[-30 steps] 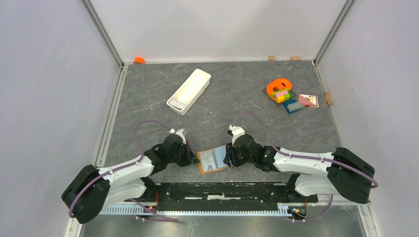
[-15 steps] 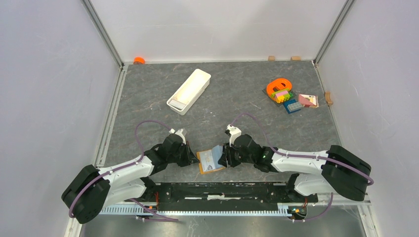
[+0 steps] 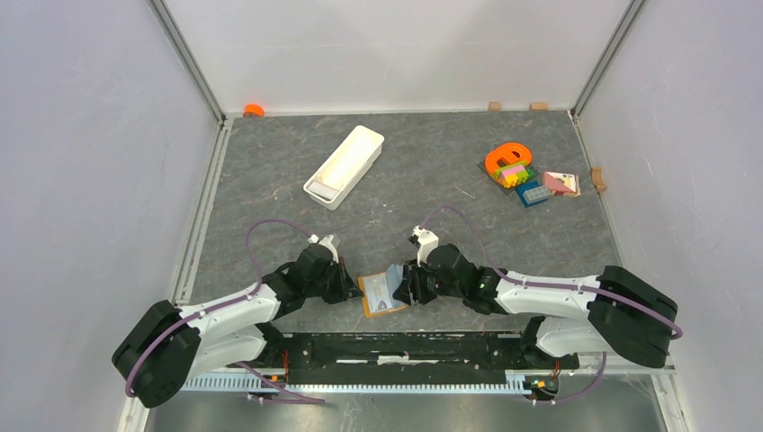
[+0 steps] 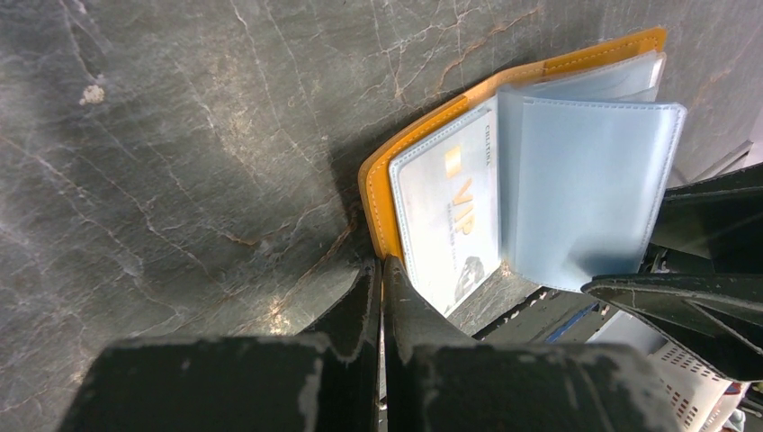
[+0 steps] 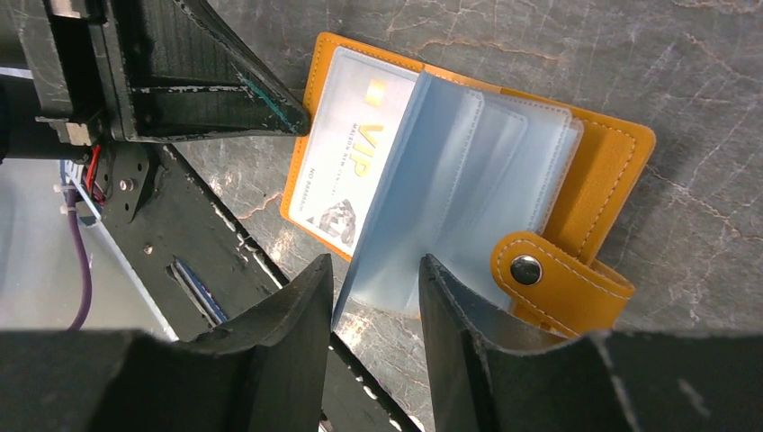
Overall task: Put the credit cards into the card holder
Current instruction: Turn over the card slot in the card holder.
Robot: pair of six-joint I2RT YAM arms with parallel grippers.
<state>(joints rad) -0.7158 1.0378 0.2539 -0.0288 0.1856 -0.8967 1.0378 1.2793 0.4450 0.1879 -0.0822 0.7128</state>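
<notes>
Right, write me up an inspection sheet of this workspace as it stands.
Surface: dark grey marbled table top, nothing spilled.
Job's things: card holder lies open between the grippers; a VIP card sits in the clear pocket on its left half; blue-grey sleeves stand fanned.
Clutter: white tray left of centre; toy blocks with an orange ring at far right; small orange object in the far left corner.
Grippers: left gripper shut, tips at the holder's edge; right gripper open, a sleeve edge between its fingers.
Cables: purple cables loop off both wrists, clear of the holder.
Surroundings: pale walls on three sides.
</notes>
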